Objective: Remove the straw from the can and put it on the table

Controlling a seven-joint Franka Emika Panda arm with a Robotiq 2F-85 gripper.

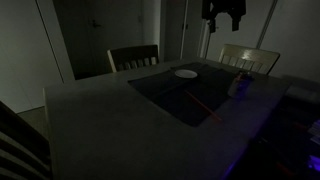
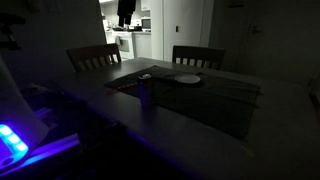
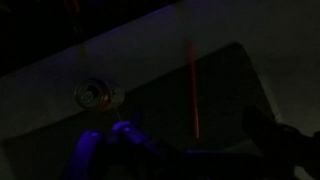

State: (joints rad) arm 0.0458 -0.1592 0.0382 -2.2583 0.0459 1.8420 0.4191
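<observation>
The scene is very dark. The thin reddish straw lies flat on the dark mat of the grey table, apart from the can. The small pale can stands upright near the mat's edge; it also shows in an exterior view. In the wrist view the straw lies straight on the mat and the can is seen from above, its mouth empty. My gripper hangs high above the table, open and empty; it also shows in the wrist view.
A flat white plate sits on the mat's far side, also seen in an exterior view. Two slatted chairs stand behind the table. A blue-lit device glows beside the table.
</observation>
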